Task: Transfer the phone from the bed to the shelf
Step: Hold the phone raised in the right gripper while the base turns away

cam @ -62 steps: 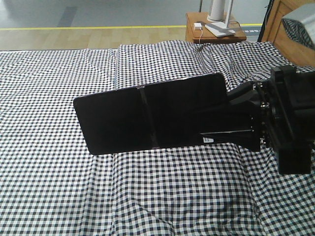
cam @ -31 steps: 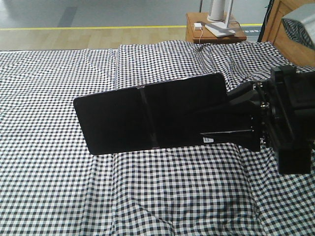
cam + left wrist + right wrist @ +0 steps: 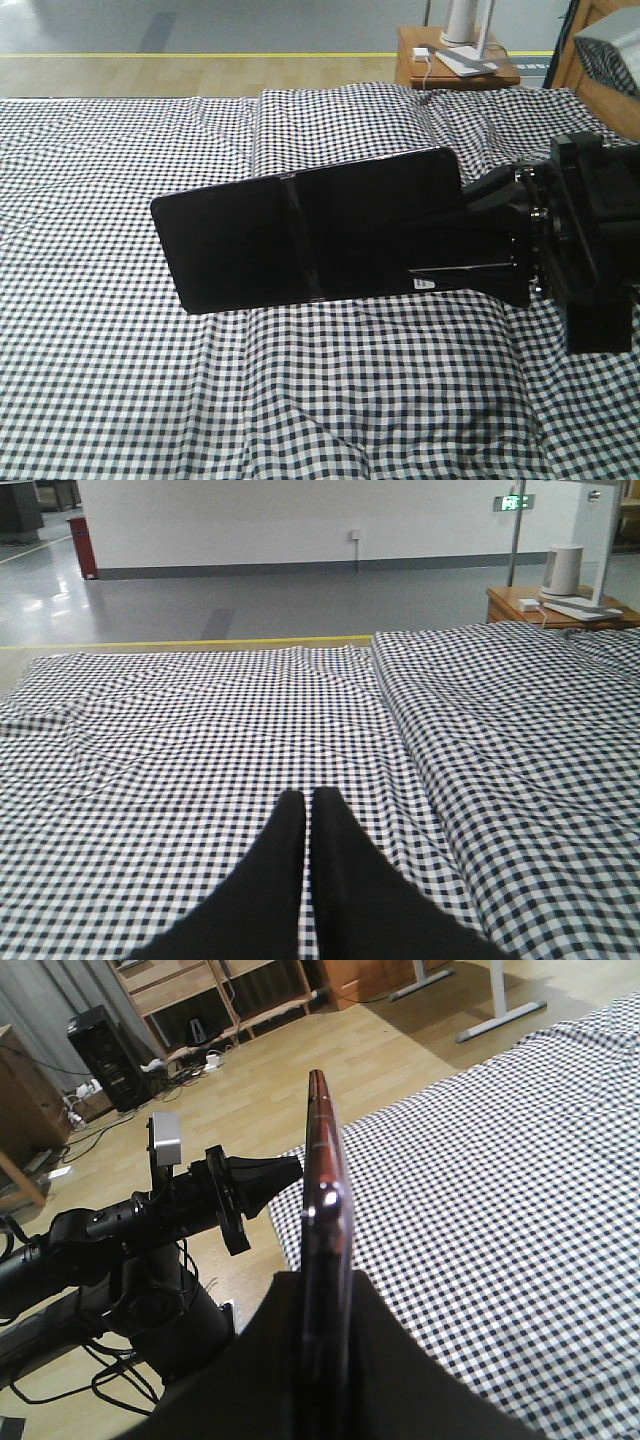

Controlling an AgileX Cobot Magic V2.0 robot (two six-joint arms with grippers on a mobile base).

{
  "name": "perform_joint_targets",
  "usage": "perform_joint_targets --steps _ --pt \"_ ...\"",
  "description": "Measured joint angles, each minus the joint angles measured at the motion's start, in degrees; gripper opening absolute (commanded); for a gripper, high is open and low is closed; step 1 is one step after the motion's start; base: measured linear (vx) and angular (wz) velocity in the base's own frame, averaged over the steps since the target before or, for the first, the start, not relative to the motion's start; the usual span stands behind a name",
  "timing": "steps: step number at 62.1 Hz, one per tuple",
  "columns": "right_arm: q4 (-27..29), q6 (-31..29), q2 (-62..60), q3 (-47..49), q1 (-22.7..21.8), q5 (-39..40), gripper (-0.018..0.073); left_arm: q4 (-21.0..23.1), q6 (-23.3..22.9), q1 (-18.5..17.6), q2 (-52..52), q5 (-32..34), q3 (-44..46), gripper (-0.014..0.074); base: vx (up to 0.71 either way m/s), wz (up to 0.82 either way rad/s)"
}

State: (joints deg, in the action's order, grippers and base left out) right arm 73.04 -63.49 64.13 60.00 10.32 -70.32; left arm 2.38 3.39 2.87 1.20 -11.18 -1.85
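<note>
Right claw (image 3: 470, 238) clamps the wide glossy black slab phone (image 3: 290, 240) by one hidden end, upright, clear above the black-and-white gingham bed (image 3: 120, 390). Left claw (image 3: 305, 805) pinched together, empty.

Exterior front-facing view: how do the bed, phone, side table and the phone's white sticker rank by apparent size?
1. bed, filling most of the view
2. phone
3. side table, shrunk by standing far behind the bed
4. white sticker, smallest
</note>
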Motion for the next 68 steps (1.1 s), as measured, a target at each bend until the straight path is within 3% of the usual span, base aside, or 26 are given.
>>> perform_joint_targets --steps 68 --pt "0.1 0.0 -0.1 0.0 0.0 0.0 -0.0002 0.0 0.0 0.0 0.0 0.0 0.0 0.0001 -0.11 0.44"
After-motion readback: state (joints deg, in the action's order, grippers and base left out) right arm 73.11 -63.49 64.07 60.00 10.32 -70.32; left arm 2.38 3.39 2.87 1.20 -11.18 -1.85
